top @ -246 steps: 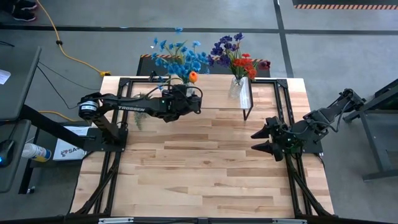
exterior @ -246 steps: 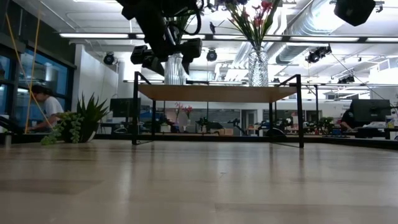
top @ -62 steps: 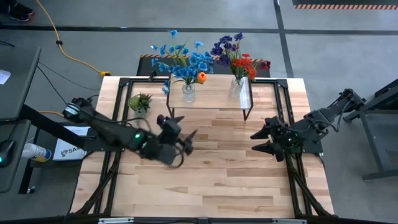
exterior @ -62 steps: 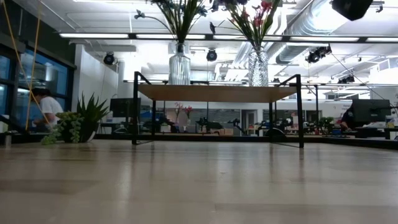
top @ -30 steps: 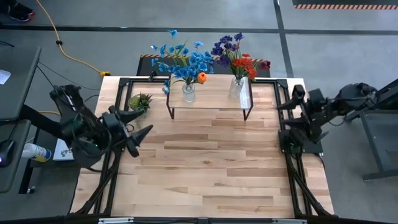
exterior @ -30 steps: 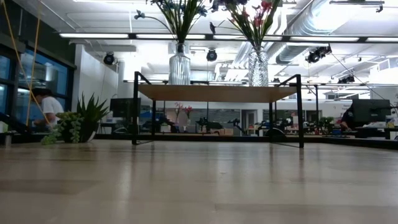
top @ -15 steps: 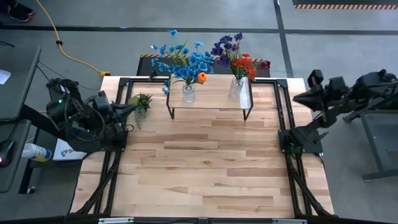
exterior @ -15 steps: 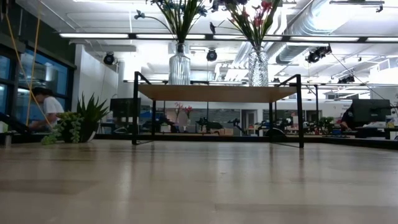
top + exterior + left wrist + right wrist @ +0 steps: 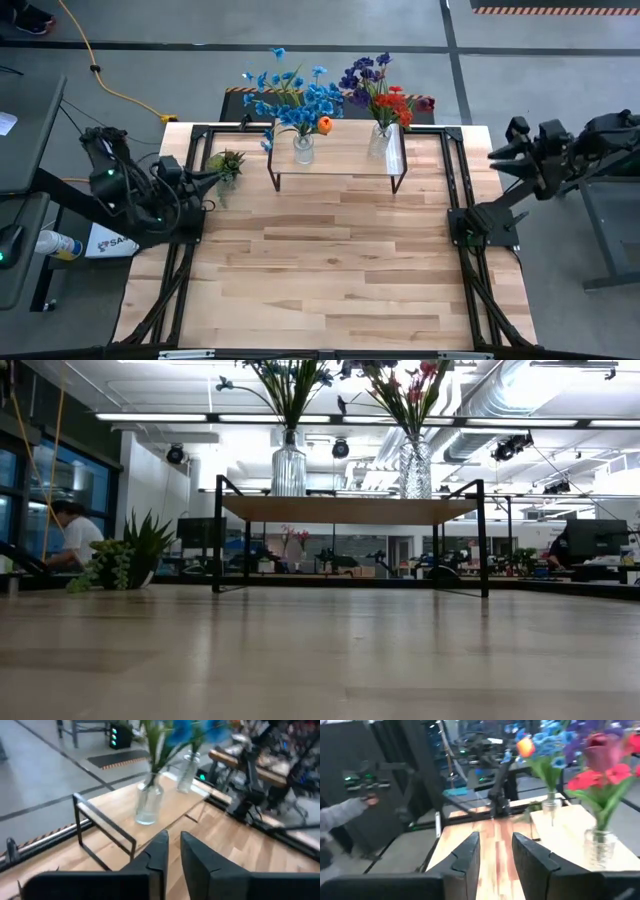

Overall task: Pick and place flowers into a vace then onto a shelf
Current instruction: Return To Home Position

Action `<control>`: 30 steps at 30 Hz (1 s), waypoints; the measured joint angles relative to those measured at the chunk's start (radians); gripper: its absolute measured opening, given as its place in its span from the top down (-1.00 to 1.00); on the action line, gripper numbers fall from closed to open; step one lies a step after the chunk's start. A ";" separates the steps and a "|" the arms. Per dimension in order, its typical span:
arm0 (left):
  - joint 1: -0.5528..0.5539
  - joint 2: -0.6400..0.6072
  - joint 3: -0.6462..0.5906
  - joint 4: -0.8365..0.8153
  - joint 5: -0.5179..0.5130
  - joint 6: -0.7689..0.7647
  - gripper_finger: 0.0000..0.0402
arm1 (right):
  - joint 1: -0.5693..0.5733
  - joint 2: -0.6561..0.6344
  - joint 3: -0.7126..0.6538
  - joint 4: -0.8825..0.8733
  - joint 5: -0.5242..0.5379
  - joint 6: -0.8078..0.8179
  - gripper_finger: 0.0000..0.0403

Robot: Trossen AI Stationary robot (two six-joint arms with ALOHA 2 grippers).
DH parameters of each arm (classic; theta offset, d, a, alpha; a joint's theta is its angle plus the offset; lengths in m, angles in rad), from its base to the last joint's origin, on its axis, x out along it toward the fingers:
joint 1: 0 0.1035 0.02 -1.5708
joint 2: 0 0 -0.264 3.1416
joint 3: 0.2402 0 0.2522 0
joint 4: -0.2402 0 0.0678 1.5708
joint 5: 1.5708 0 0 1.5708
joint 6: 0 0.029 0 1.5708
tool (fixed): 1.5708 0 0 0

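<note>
Blue flowers (image 9: pixel 295 95) & red-purple flowers (image 9: pixel 380 92) sit in glass vases (image 9: pixel 303 150) on shelf (image 9: pixel 345 155). Left hand (image 9: pixel 208 177), beside potted plant (image 9: pixel 226 162), barely parted, empty. Right hand (image 9: pixel 503 146), past worktop (image 9: pixel 330 260) edge, part open, empty. Risk: left arm clips plant; a jolted shelf tips the top-heavy vases.

Grey concrete floor (image 9: pixel 560 60) surrounds the plank worktop (image 9: pixel 320 270). Long ceiling light strips (image 9: pixel 165 417) and exposed ducts (image 9: pixel 495 398) run overhead.
</note>
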 joint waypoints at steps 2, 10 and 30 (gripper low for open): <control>0.000 -0.027 -0.077 0.021 -0.025 -0.058 0.66 | 0.000 -0.002 -0.019 0.007 -0.024 -0.026 0.47; 0.000 -0.142 -0.296 0.123 -0.039 -0.132 0.89 | 0.000 -0.063 -0.145 0.027 -0.004 -0.037 0.46; 0.000 -0.254 -0.346 0.322 -0.071 0.117 0.75 | 0.016 -0.409 -0.459 0.243 -0.068 -0.107 0.46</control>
